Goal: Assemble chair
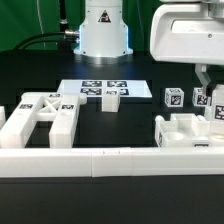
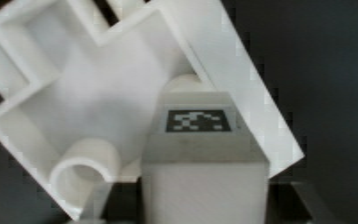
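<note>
The exterior view's right edge crops the claw (image 1: 204,82); the chair tag (image 2: 197,121) is blurred.

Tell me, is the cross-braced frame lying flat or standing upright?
Lying flat. The cross-braced frame rests on the table at the exterior view's left, with its X brace facing up.

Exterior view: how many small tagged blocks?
4 small blocks: one by the marker board, two further to the exterior view's right, one at that edge. Others may be hidden.
</note>
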{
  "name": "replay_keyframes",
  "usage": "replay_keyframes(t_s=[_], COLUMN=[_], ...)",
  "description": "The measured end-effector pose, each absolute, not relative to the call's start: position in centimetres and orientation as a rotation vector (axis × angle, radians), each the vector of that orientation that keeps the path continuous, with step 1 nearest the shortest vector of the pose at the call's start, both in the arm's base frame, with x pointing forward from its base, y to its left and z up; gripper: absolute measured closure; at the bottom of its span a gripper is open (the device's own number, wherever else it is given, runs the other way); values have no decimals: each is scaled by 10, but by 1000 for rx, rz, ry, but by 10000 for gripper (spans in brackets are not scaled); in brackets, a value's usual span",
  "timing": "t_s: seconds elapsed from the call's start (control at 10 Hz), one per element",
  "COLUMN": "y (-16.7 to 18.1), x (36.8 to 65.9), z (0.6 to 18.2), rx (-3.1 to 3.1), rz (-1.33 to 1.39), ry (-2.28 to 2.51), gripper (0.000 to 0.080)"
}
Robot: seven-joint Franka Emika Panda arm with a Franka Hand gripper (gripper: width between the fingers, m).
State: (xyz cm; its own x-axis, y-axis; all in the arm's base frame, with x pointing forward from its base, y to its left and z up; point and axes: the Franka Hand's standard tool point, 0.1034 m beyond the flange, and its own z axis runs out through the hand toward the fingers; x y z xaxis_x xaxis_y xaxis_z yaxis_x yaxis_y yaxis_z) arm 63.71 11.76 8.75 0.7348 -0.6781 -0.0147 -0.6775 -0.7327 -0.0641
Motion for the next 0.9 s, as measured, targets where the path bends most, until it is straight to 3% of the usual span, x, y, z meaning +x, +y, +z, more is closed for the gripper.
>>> replay_keyframes(t_s=[0.5,0.6,0.7,0.8,0.9], y=[121,122,122,122,122], x=[637,637,637,637,636], z=[88,88,88,89,88], rx=[-2666,-2665,-2714,-2750,-2794], rz=[1,3,0,-2,-5], ry=[1542,1542,1456,1385,1299], gripper=[507,308,308,187,158])
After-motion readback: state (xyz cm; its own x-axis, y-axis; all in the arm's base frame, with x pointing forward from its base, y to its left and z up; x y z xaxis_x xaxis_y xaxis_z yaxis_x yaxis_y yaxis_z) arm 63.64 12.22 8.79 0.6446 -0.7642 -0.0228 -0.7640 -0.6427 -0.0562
